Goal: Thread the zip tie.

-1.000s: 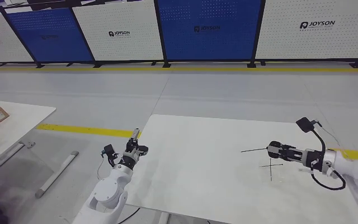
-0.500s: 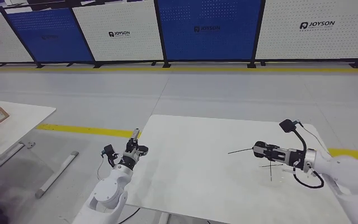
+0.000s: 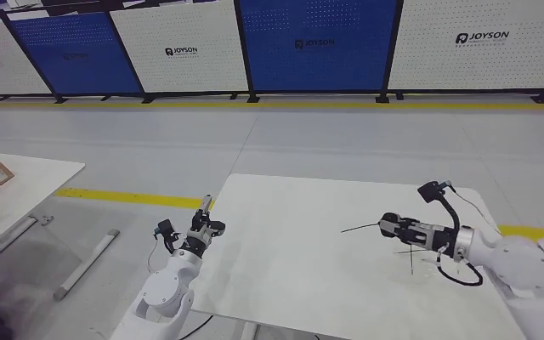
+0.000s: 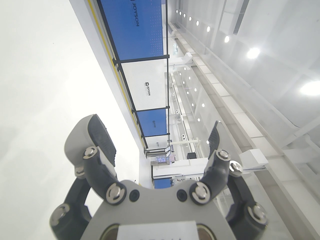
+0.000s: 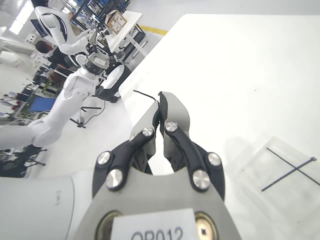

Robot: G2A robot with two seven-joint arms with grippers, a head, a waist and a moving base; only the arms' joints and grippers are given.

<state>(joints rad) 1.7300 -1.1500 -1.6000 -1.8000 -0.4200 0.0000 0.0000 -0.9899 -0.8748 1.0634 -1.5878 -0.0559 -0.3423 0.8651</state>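
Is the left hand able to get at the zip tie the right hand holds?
Probably yes, with a long reach: the left hand is open at the table edge, and nothing stands between it and the zip tie sticking out of the right hand.

White, smooth shells on the left arm and the right arm. Black cable looped along the right one, small black box at its wrist. On the left gripper, grey metal fingers, black ribbed pads, black links. On the right gripper, same grey and black, round silver screws, white label at the base.
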